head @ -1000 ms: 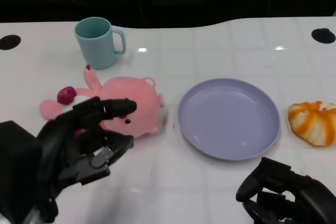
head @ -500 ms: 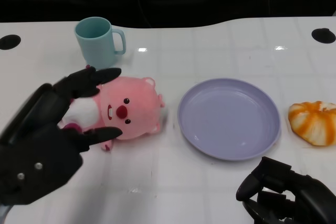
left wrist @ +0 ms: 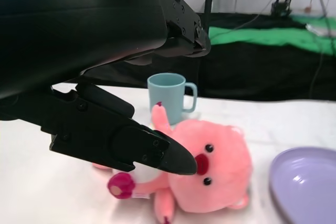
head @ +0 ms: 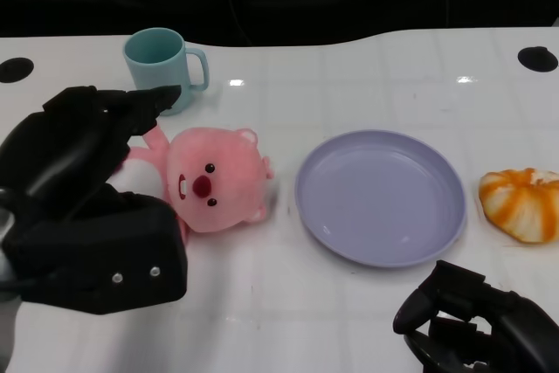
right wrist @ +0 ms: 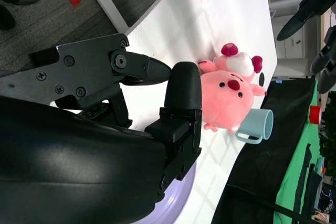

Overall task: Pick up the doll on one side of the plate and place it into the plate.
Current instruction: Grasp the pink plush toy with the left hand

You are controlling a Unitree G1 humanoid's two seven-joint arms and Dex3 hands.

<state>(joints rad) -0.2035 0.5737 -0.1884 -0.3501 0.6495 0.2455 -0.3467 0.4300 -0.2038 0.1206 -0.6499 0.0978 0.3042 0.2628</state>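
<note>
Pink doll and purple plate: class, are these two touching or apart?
Apart. In the head view a strip of white table shows between the pink doll and the rim of the purple plate; the doll lies just to the plate's left.

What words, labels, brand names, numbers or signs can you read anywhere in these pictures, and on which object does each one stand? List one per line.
None: no readable text shows in any view.
Pink doll: face only, no label visible.
Teal mug: plain.
Purple plate: plain.
Orange-and-white item: stripes, no writing.
Left robot hand: only screws, no markings.
Background room in the right wrist view: things too small and blurred to read.
</note>
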